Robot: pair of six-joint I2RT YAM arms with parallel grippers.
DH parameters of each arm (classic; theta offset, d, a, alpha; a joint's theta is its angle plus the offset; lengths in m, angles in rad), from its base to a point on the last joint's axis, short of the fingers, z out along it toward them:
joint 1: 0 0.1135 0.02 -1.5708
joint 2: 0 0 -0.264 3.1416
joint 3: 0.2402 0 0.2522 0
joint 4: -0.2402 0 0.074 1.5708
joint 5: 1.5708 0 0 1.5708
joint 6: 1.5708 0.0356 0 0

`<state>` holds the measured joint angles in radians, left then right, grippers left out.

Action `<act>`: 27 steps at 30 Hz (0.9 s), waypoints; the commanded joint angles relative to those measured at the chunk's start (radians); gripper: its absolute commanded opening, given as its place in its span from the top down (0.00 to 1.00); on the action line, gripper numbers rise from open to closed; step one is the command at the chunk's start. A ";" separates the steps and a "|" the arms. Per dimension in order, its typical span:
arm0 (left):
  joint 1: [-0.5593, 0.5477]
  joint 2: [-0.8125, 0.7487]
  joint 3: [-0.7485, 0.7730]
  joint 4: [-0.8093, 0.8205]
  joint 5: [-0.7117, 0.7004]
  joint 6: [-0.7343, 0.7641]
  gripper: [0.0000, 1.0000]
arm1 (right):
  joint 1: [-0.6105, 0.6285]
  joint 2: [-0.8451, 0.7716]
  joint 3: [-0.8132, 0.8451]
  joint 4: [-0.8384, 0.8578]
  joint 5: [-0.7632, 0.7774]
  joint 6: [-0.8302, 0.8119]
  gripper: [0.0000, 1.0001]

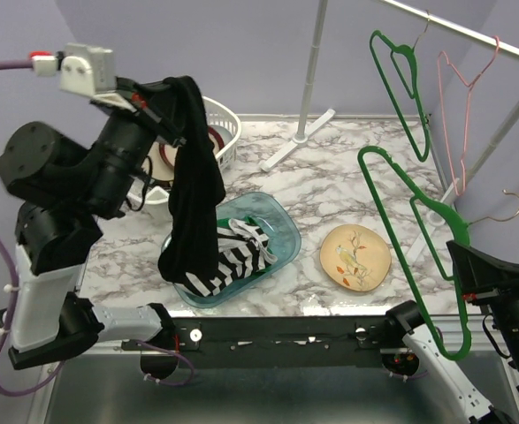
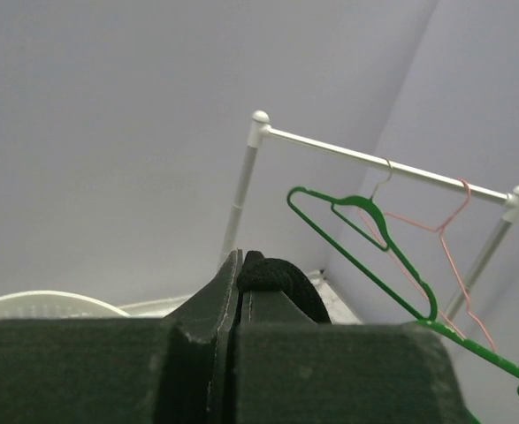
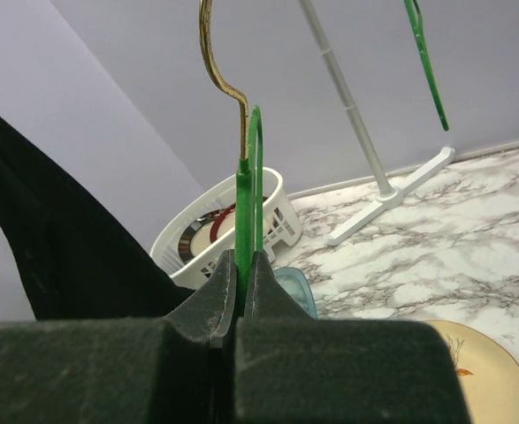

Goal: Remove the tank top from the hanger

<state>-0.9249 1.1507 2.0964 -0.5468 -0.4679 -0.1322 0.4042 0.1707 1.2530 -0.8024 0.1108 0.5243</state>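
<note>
At opposite edges, left gripper [image 2: 239,269] tight on tank top [image 1: 193,185], right gripper [image 3: 243,268] on hanger [image 3: 240,208]

Black tank top [image 1: 193,177]; green hanger [image 3: 241,212]; grey-veined white marble table [image 1: 347,177]; black-and-white striped cloth [image 1: 237,256].

Text, labels, brands: none can be read in any of the three views.
Numbers, signs: none can be read.
</note>
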 commanded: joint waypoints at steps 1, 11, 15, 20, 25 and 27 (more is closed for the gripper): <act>0.001 0.095 0.073 -0.030 0.149 -0.089 1.00 | -0.004 -0.019 -0.001 0.023 0.056 -0.015 0.99; 0.001 0.067 0.154 0.073 0.212 -0.138 1.00 | -0.004 -0.027 0.011 0.006 0.076 -0.029 0.99; 0.000 0.035 0.149 0.123 0.173 -0.123 1.00 | -0.005 -0.030 0.014 0.005 0.070 -0.024 0.99; 0.001 0.014 0.134 0.127 0.129 -0.113 1.00 | -0.004 -0.033 0.025 0.000 0.072 -0.024 0.99; 0.001 0.024 0.146 0.143 0.144 -0.122 1.00 | -0.004 -0.025 0.037 -0.006 0.070 -0.026 0.99; 0.001 0.041 0.172 0.137 0.146 -0.121 1.00 | -0.004 -0.022 0.039 -0.004 0.070 -0.027 0.99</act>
<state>-0.9249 1.1473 2.2353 -0.4286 -0.3180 -0.2516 0.4042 0.1604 1.2682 -0.8108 0.1612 0.5041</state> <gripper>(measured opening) 0.016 0.024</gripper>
